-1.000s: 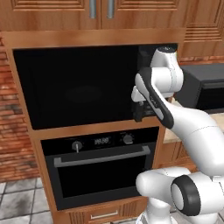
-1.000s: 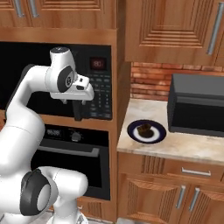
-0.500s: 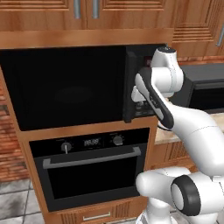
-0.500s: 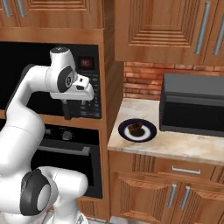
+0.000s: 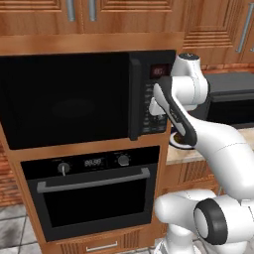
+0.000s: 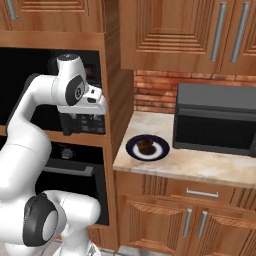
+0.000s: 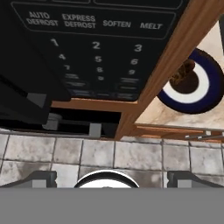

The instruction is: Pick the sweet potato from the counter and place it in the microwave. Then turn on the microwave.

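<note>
The sweet potato (image 6: pixel 145 146) is a small dark brown lump on a round blue-rimmed plate (image 6: pixel 159 152), which rests on the counter (image 6: pixel 200 167) right of the microwave column. In the hand view the sweet potato (image 7: pixel 183 71) peeks out past the wooden cabinet edge. The microwave (image 5: pixel 69 99) has its wide dark door shut. My gripper (image 6: pixel 76 126) hangs open in front of the keypad (image 7: pixel 96 57), fingers pointing down and nothing between them. It is left of the plate and above it. Both finger tips (image 7: pixel 41 178) stand wide apart.
A smaller dark grey box appliance (image 6: pixel 217 120) stands on the counter right of the plate. A black oven (image 5: pixel 92 193) with knobs and a bar handle sits under the microwave. Wooden cabinets hang above, and drawers lie below the counter. The floor (image 7: pixel 131 157) is tiled.
The whole scene has slid left in both base views, so the base has moved right. The arm holds its pose and the gripper stays open.
</note>
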You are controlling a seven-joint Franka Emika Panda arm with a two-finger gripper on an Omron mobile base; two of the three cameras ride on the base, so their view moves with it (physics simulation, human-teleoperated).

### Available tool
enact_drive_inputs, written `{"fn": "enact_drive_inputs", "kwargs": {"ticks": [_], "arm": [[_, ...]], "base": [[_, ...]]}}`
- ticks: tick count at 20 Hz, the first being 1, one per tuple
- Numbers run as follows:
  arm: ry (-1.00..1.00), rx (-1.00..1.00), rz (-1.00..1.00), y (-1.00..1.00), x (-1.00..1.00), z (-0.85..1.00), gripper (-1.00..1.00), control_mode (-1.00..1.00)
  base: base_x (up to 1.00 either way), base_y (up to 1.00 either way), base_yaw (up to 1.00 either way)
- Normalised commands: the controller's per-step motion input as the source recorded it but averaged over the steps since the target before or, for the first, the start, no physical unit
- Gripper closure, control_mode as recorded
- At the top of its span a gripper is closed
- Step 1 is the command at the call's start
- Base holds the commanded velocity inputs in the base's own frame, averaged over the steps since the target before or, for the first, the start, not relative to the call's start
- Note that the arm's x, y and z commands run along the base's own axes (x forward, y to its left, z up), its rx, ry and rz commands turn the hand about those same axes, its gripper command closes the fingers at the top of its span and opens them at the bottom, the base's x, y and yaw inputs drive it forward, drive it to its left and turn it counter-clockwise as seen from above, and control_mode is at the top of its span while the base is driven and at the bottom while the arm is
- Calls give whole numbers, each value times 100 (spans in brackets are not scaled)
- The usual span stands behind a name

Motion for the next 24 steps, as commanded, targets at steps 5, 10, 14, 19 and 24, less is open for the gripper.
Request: {"fn": "enact_drive_inputs", "kwargs": {"ticks": [5, 10, 14, 19, 24], "arm": [[0, 0, 0, 0, 0, 0, -100, 100], [0, 0, 0, 0, 0, 0, -100, 100], [0, 0, 0, 0, 0, 0, -100, 100], [0, 0, 0, 0, 0, 0, -100, 100], [0, 0, 0, 1, -3, 0, -100, -100]], "base": [[-7, -32, 0], [-1, -10, -1], [0, 0, -1], [0, 0, 0], [0, 0, 0]]}}
